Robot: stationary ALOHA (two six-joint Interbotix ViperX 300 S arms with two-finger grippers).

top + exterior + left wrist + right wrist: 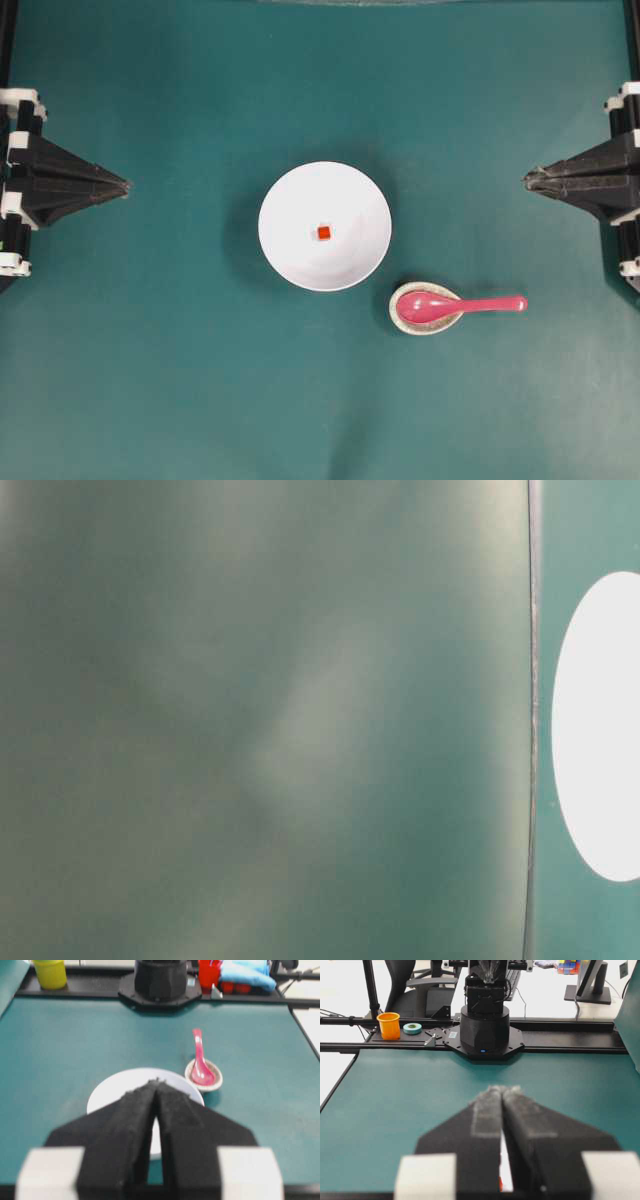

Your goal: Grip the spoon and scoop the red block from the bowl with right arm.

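Teal counter (pixel 150 380) carried a large plain white round bowl (pixel 290 250) w/ tiny red-orange cube (pixel 323 232) at centre. Glossy pink-red plastic spoon (pixel 460 305) lay scoop-down in a speckled cream dish (pixel 400 318), handle toward right gripper (pixel 528 179), prob. for easy pickup. Both grippers, left gripper (pixel 126 185) incl., parked at edges, fingers clenched, empty.

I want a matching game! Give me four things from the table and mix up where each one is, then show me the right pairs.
Things:
1. red block
2. spoon
3. bowl
4. speckled dish

Places:
A. in the middle of the green table
B. under the spoon's scoop
C. inside the bowl
D. scoop in the small dish, handle sticking out over the table

Pairs: 1-C, 2-D, 3-A, 4-B
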